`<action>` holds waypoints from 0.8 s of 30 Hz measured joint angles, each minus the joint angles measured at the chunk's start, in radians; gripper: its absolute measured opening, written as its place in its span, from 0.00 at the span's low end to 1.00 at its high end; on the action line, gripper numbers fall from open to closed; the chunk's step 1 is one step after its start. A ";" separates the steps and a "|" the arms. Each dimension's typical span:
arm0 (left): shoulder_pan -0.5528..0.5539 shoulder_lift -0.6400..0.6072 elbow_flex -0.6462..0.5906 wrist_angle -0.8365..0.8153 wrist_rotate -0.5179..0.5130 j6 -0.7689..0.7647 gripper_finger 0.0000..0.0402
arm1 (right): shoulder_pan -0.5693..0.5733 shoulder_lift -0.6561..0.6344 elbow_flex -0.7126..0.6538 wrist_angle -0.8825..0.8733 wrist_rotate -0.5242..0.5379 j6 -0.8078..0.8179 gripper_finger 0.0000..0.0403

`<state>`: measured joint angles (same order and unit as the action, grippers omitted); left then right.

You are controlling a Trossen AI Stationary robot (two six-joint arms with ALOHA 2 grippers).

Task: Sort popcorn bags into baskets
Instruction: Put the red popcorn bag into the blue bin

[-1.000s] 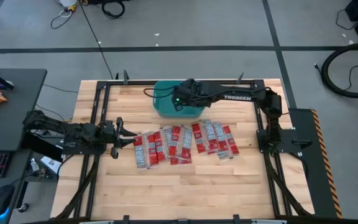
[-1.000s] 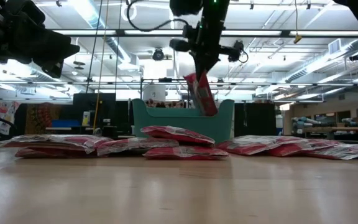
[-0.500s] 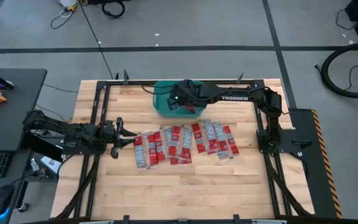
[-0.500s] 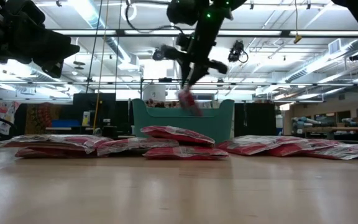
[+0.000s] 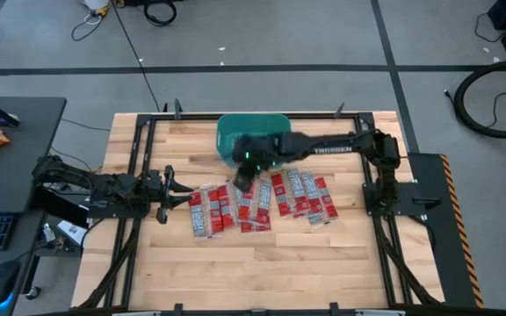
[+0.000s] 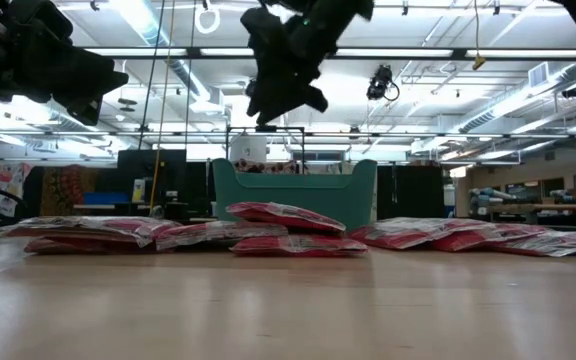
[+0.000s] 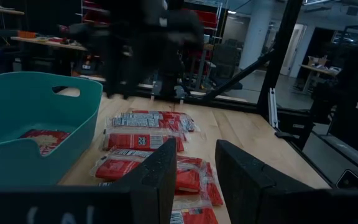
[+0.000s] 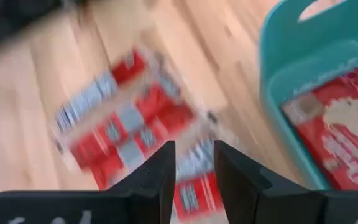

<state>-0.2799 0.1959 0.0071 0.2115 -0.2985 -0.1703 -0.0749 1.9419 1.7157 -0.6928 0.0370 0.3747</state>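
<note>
High view: right gripper point(image 5: 242, 173) hangs at the teal tub's point(image 5: 228, 132) 6 o'clock edge, above the popcorn bags point(image 5: 257, 200). Left gripper point(image 5: 180, 195) waits at their 9 o'clock.

Right wrist view: fingers point(image 8: 160, 174) narrowly parted, empty; one bag point(image 8: 340, 127) lies inside the tub.

Left wrist view: fingers slightly apart, empty.

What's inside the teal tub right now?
One red popcorn bag lies flat on the floor of the tub; the left wrist view shows it too. The tub's near wall and the right arm hide part of the floor, so more bags there cannot be ruled out.
</note>
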 joint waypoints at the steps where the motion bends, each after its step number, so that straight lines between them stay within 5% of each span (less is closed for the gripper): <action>1: 0.000 0.000 0.000 0.000 0.000 0.000 0.29 | 0.028 0.000 0.000 -0.021 0.051 -0.027 0.28; 6: 0.000 0.000 0.000 0.000 0.000 0.000 0.29 | 0.175 0.002 0.000 -0.033 0.313 -0.129 0.28; 10: 0.000 0.000 0.000 0.000 0.000 0.000 0.29 | 0.280 0.002 0.000 -0.017 0.425 -0.176 0.29; 16: 0.000 0.000 0.000 0.000 0.000 0.000 0.29 | 0.359 0.002 -0.031 0.010 0.442 -0.093 0.36; 24: 0.000 0.000 0.000 0.000 0.000 0.000 0.29 | 0.410 0.005 -0.178 0.121 0.445 -0.051 0.58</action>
<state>-0.2802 0.1959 0.0071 0.2115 -0.2985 -0.1707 0.3348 1.9465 1.5376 -0.5717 0.4818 0.3240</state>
